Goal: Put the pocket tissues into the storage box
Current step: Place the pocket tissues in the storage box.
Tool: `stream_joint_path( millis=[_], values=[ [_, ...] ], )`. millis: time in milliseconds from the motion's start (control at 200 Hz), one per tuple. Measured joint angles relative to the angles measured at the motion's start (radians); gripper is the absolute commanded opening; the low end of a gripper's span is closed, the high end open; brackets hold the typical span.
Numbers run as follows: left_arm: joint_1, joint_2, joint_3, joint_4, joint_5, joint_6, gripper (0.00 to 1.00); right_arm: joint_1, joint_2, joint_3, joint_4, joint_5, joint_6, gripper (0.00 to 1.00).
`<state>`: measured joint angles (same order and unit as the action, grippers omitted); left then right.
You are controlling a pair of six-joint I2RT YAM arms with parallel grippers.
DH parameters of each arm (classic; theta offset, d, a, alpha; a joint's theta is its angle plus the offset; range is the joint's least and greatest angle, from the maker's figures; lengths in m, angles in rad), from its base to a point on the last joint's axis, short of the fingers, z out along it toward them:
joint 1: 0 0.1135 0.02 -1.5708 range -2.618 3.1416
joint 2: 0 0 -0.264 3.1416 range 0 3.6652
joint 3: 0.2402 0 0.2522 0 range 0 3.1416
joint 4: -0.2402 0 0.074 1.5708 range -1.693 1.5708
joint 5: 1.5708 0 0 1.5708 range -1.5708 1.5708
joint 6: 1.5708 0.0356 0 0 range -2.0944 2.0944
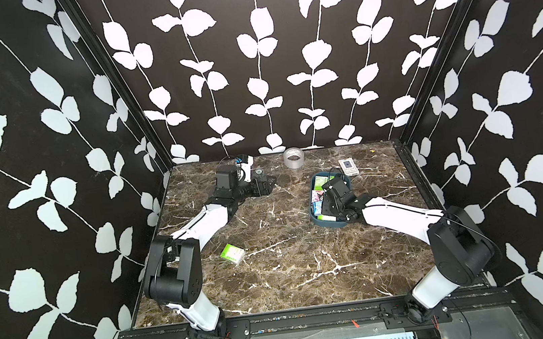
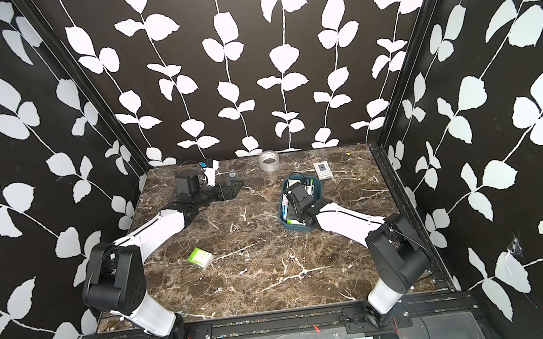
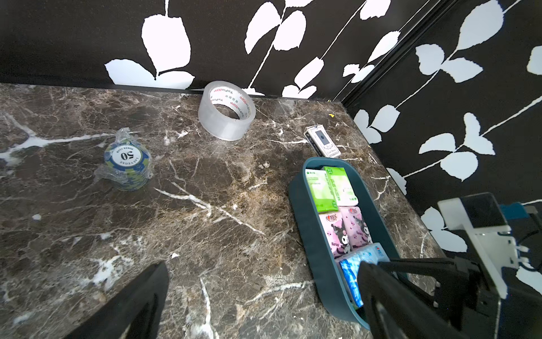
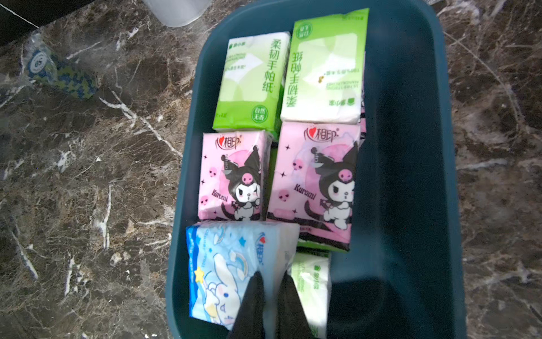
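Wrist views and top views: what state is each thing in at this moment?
right gripper: shut on the blue pack's edge.
left gripper: open, empty.
blue pack: inside the box walls, held.
storage box: upright on the table, partly filled with packs.
loose green pack: flat on the table, outside the box.
tape roll: lying flat, free.

Top views: you look down on the whole table (image 1: 276, 275) from high at the front. Wrist views: close, low; both share the storage box (image 3: 305, 223).
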<state>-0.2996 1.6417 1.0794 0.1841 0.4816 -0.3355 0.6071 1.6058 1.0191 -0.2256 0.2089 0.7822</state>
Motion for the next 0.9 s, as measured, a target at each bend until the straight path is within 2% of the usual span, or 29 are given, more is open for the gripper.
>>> stream_joint_path(
  millis=[415, 585, 805, 900],
  values=[
    [0.0, 0.0, 0.0, 0.0, -0.002, 0.001, 0.99, 0.018, -0.027, 0.001, -0.053, -0.016, 0.027, 0.0],
    [0.0, 0.0, 0.001, -0.002, -0.002, 0.006, 0.99, 0.019, -0.023, 0.001, -0.061, -0.039, 0.039, 0.11],
    [0.0, 0.0, 0.003, -0.008, 0.0, 0.011, 0.99, 0.021, 0.038, 0.008, -0.076, -0.087, 0.043, 0.42],
    [0.0, 0.0, 0.003, -0.008, 0.0, 0.012, 0.99, 0.023, 0.043, 0.011, -0.086, -0.099, 0.041, 0.48]
  ],
)
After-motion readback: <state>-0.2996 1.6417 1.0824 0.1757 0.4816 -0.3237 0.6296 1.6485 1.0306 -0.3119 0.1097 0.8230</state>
